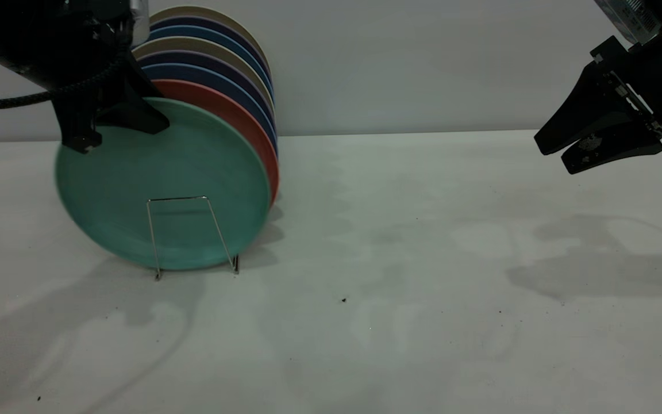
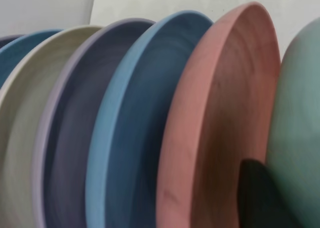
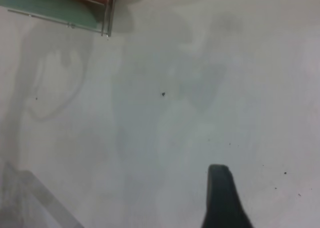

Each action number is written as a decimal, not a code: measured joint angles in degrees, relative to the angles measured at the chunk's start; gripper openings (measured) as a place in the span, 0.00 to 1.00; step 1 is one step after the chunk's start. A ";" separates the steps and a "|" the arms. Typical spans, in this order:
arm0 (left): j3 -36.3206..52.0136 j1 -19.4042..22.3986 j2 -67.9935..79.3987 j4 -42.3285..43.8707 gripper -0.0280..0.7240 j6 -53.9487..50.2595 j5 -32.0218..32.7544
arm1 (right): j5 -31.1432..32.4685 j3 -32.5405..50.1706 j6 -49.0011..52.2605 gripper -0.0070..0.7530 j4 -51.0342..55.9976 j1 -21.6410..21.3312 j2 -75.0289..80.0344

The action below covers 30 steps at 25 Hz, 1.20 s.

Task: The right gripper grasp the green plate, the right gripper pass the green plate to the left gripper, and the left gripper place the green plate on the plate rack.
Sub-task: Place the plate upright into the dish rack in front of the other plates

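Left black wedge-fingered tool (image 1: 117, 127) reaches down from the upper left of the exterior view, wrist and braided cable above it, fingers pointing down and straddling the top rim of the round matte teal-green plastic plate (image 1: 161, 184). One finger lies across the plate's front face; the left wrist view shows a dark fingertip (image 2: 260, 195) behind it, between the green plate and the salmon-pink plate (image 2: 225, 113). Tool is opening around the green rim, though the contact itself is partly hidden. Green plate stands nearly upright, leaning slightly, at the front of the thin silver wire plate rack (image 1: 192, 237), its lower edge at the white desk (image 1: 423, 287) behind the front loop. Behind it in the rack: the pink plate, then blue (image 2: 135, 128), purple-grey (image 2: 75, 138) and cream (image 2: 25, 138) plates in a row. Right black wedge-fingered tool (image 1: 555, 155) hangs above the desk at the far right, well apart from the rack, tilted down toward the left, fingers slightly apart and holding nothing.
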 joint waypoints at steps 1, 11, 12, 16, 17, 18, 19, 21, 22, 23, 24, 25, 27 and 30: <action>0.00 0.00 0.00 0.00 0.38 0.00 0.00 | -0.01 0.00 0.00 0.66 0.00 0.00 0.00; 0.00 0.00 -1.85 0.00 0.39 0.00 0.19 | -0.44 0.00 0.00 0.66 0.00 0.00 0.00; 0.00 0.00 -2.23 0.00 0.39 0.00 0.38 | -0.44 0.00 0.00 0.66 -0.02 0.00 0.00; 0.00 0.00 -3.13 0.00 0.39 0.00 2.06 | -0.50 0.00 0.00 0.66 -0.02 0.00 0.00; 0.00 0.00 -3.15 0.00 0.39 0.00 2.91 | -0.50 0.00 0.00 0.66 -0.02 0.00 0.00; 0.00 0.00 -3.20 0.00 0.40 -0.05 3.59 | -0.62 0.00 0.00 0.66 -0.02 0.00 0.00; 0.00 0.00 -3.20 0.05 0.41 -0.21 4.21 | -0.62 0.00 0.04 0.66 -0.02 0.00 0.00; 0.00 0.00 -3.20 0.31 0.44 -1.16 4.85 | -0.62 0.00 0.04 0.66 -0.02 0.00 0.00; 0.00 0.00 -3.20 0.44 0.47 -1.95 4.95 | -0.62 0.00 0.06 0.66 -0.02 0.00 0.00; 0.00 0.05 -3.20 0.83 0.50 -2.76 5.01 | -0.62 0.00 0.06 0.66 -0.02 0.00 0.00; 0.00 0.05 -3.20 1.45 0.53 -3.66 5.02 | -0.62 0.00 0.11 0.66 -0.02 0.00 0.00; 0.00 0.05 -3.22 2.25 0.56 -4.54 5.02 | -0.62 0.00 0.11 0.66 -0.07 0.00 0.00; 0.00 0.05 -3.33 3.52 0.60 -5.78 4.94 | -0.62 0.00 0.11 0.66 -0.07 0.00 0.00; 0.00 0.05 -4.68 4.14 0.61 -7.26 3.45 | -0.62 0.00 0.29 0.66 -0.07 0.00 0.00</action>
